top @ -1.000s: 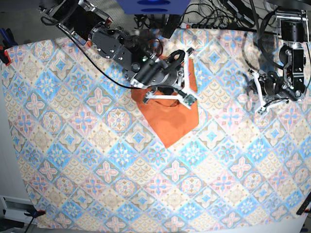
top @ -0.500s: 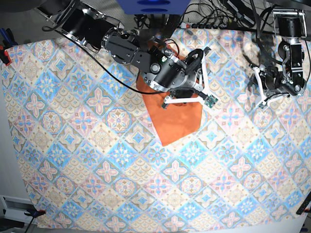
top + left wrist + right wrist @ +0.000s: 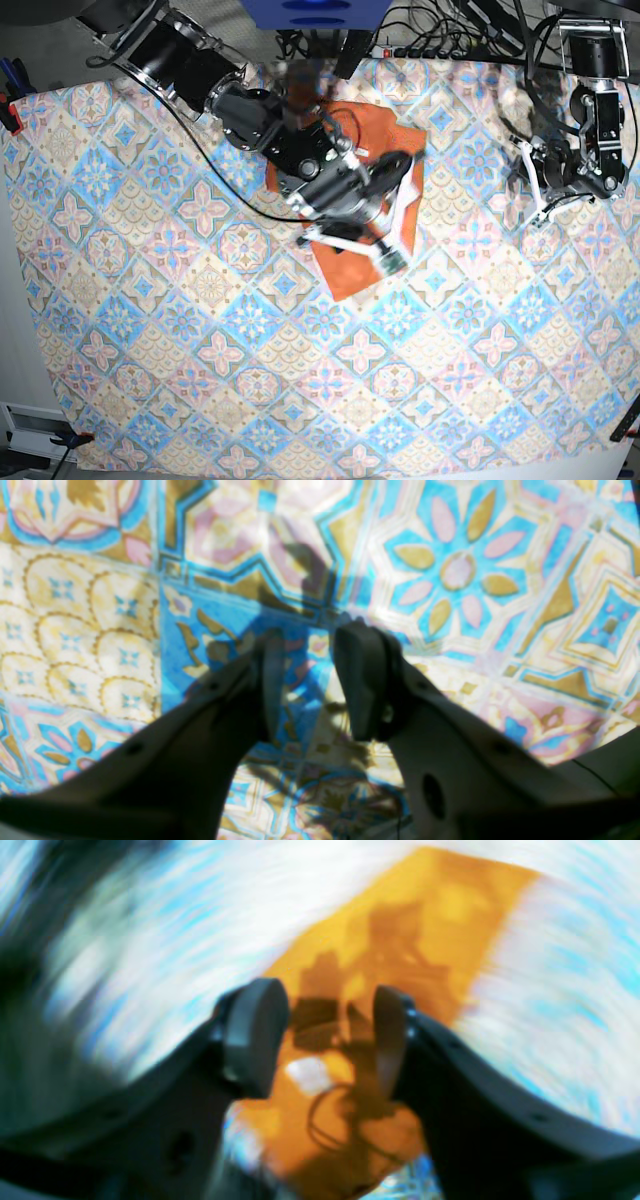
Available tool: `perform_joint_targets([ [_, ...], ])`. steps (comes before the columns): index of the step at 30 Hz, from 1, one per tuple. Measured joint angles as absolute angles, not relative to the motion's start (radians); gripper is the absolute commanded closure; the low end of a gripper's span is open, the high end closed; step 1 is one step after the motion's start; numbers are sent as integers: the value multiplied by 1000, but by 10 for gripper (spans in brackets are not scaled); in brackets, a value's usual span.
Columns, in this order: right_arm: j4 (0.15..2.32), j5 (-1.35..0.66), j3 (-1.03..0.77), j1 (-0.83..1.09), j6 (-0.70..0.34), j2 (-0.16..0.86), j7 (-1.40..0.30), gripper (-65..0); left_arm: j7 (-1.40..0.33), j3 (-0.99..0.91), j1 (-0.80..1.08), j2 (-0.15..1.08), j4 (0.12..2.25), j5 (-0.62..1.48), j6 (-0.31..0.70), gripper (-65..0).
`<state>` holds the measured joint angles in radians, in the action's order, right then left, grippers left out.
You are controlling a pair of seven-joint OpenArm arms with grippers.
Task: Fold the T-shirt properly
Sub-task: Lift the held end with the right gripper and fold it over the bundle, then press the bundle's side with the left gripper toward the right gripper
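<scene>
The burnt-orange T-shirt (image 3: pixel 345 272) lies folded into a small packet on the patterned cloth, near the centre, toward the back. My right gripper (image 3: pixel 370 225) hovers over its lower half and hides part of it. In the blurred right wrist view the right gripper (image 3: pixel 325 1000) is open, with only the T-shirt (image 3: pixel 450 910) and its white label (image 3: pixel 307 1075) below the gap. My left gripper (image 3: pixel 545 205) stays far right, away from the shirt. In the left wrist view the left gripper (image 3: pixel 310 635) is open over bare cloth and holds nothing.
The blue-and-beige tablecloth (image 3: pixel 200 330) covers the whole table. Cables and a power strip (image 3: pixel 430 45) run along the back edge beside a blue box (image 3: pixel 315 12). A red clamp (image 3: pixel 10 115) grips the left edge. The right arm's dark links (image 3: pixel 190 65) reach in from the back left.
My right gripper has opened and let go of the shirt, swinging right and then back down over the packet. The shirt's top fold now lies flat. The left arm has barely moved.
</scene>
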<state>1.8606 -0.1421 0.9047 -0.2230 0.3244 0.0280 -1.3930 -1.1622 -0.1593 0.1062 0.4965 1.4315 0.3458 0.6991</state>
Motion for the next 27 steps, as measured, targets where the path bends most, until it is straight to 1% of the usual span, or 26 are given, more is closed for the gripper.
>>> perform_joint_targets([
  [2, 1861, -142, 872, -215, 375, 70, -1406, -195, -1171, -150, 115, 480, 1488, 335, 690, -204],
  [4, 1860, -144, 850, -199, 413, 96, -1419, -165, -1196, -97, 143, 474, 1589, 340, 693, -204],
  [6, 1860, -163, 833, -196, 424, 114, -1415, -145, -1250, -19, 154, 457, 1686, 352, 701, -204],
  [8, 1860, -157, 804, -187, 424, 122, -1407, -135, -1289, 21, 160, 449, 1735, 371, 704, -203],
  [11, 1860, -149, 740, -157, 431, 125, -1407, -125, -1361, 29, 153, 449, 1741, 339, 703, -200],
  [12, 1860, -152, 709, -143, 430, 124, -1408, -122, -1373, 28, 154, 449, 1740, 331, 696, -189],
  [15, 1859, -161, 616, -114, 431, 134, -1412, -115, -1364, 28, 179, 449, 1747, 342, 696, -159],
  [19, 1851, -139, 509, -110, 431, 142, -1404, -101, -1369, 30, 226, 477, 1816, 348, 701, -161],
  [21, 1829, -140, 500, -111, 431, 140, -1402, -97, -1368, 34, 249, 482, 1842, 347, 697, -161],
  [23, 1786, -155, 505, -110, 431, 136, -1403, -97, -1370, 110, 258, 485, 1837, 324, 694, -161],
  [27, 1700, -155, 511, -101, 431, 137, -1407, -97, -1353, 227, 269, 465, 1835, 359, 703, -161],
])
